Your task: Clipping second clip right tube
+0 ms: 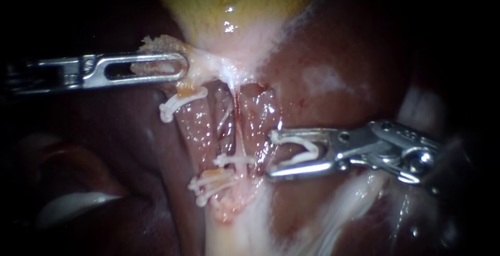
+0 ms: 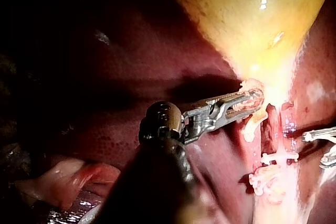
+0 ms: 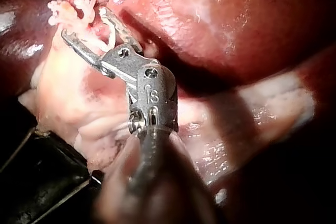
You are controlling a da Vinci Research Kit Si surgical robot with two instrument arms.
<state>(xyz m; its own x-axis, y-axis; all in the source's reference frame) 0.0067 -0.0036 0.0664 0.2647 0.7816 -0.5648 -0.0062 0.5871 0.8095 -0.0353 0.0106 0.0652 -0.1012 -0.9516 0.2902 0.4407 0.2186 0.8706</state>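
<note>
Right instrument (image 1: 271, 153), end effector wide, carries a clip (image 1: 302, 149) at the right tube (image 1: 258, 123) edge; left instrument (image 1: 182, 67) clamps tissue (image 1: 156, 68), upper left.

Yellow gallbladder (image 1: 234, 6), dark red liver (image 1: 338, 53)

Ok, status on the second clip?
Left instrument shut on gallbladder neck. Right instrument holds open clip just right of right tube, beside placed clip. Nothing blocking.

Bare right tube (image 1: 263, 115) lies reachable between gallbladder (image 1: 234, 6) and lower clip (image 1: 234, 160). Left instrument (image 1: 182, 66) blocks upper left; right instrument (image 1: 272, 153) with loaded clip (image 1: 299, 141) crowds its right side.
</note>
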